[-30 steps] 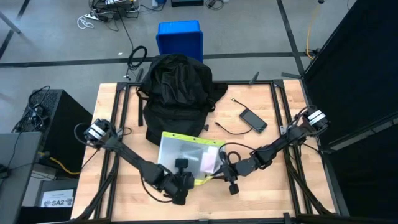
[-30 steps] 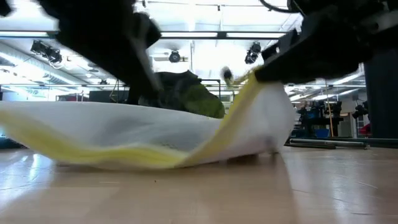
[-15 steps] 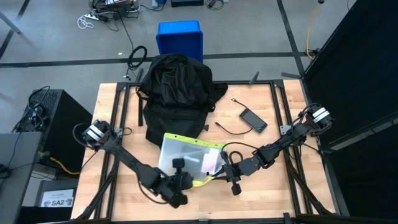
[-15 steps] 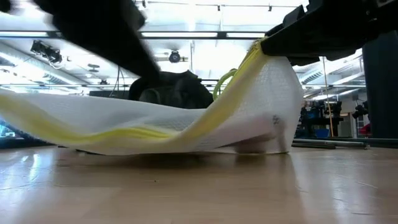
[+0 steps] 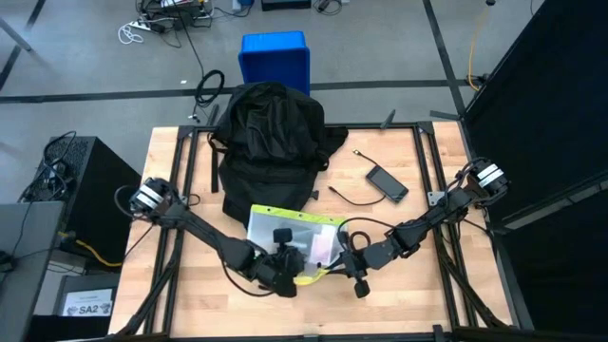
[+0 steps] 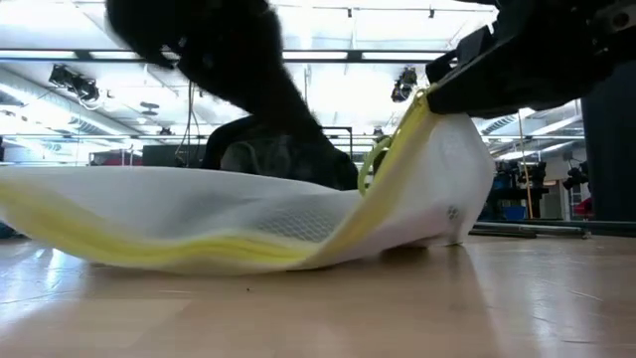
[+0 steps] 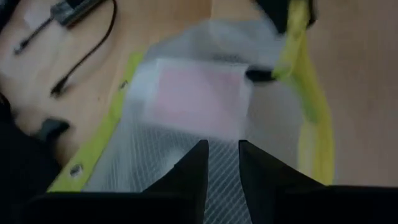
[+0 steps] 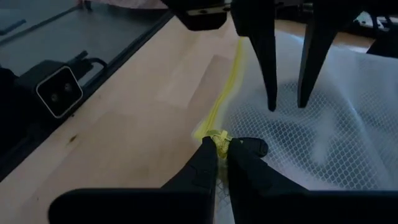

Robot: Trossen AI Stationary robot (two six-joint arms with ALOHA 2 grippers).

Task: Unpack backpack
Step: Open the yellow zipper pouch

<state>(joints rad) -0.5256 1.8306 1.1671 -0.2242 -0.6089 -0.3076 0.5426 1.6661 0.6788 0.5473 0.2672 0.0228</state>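
While the backpack (image 5: 269,142) sits slumped at the far middle of the table (image 5: 437,285), the work is going on nearer to me, over a mesh pouch (image 5: 290,237) with a yellow zip edge that lies flat just in front of it. The right gripper (image 8: 219,144) is nearest, at the pouch's near right corner, fingers pinched together on the yellow zipper pull (image 8: 219,135) and lifting that corner a little off the wood. The left gripper (image 5: 282,271) hangs over the pouch's near edge, its fingers (image 7: 198,168) slightly apart and holding nothing that I can see — they point down at the white mesh.

By my reckoning the pouch is already out of the bag and the step in hand is opening it: one arm pins the pull, the other has to steady the fabric. Next the left fingers would need to settle on the mesh or yellow border so the right can draw the zip along without dragging the whole pouch.

Past the pouch to the right lie a dark phone (image 5: 387,182) and a black cable (image 5: 344,197). Beyond the backpack, off the table, stands a blue bin (image 5: 275,59).

Something pale pink shows inside the pouch — no lettering on it, or on the backpack, is legible to me.
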